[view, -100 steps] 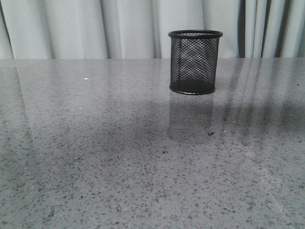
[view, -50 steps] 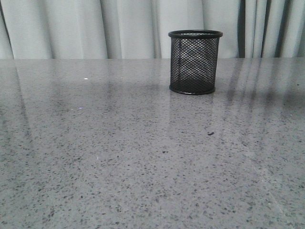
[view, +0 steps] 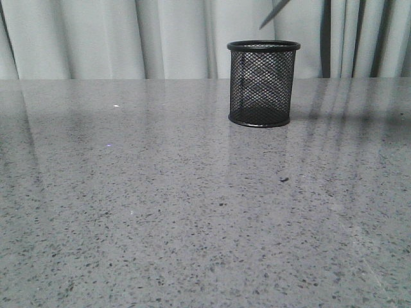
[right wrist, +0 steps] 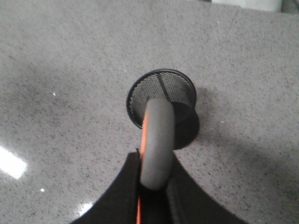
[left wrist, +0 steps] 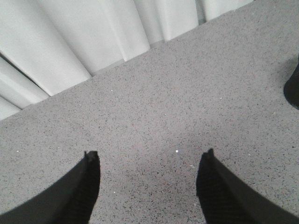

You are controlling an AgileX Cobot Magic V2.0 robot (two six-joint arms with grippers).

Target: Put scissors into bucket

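The bucket [view: 263, 83], a black wire-mesh cup, stands upright on the grey table at the back right. A dark blade tip of the scissors [view: 275, 14] pokes in from the top edge of the front view, just above the bucket's rim. In the right wrist view my right gripper [right wrist: 155, 161] is shut on the scissors' grey handle [right wrist: 157, 140], orange showing along its edge, held high over the open mouth of the bucket [right wrist: 161, 101]. My left gripper [left wrist: 149, 156] is open and empty over bare table; a dark edge of the bucket [left wrist: 293, 86] shows beside it.
White curtains [view: 128, 38] hang behind the table's far edge. A small dark speck [view: 284, 179] lies on the speckled grey tabletop [view: 160, 212] in front of the bucket.
The scissors' blade tip has come into the front view above the bucket; it was out of sight before. The shadow on the table has shifted away.
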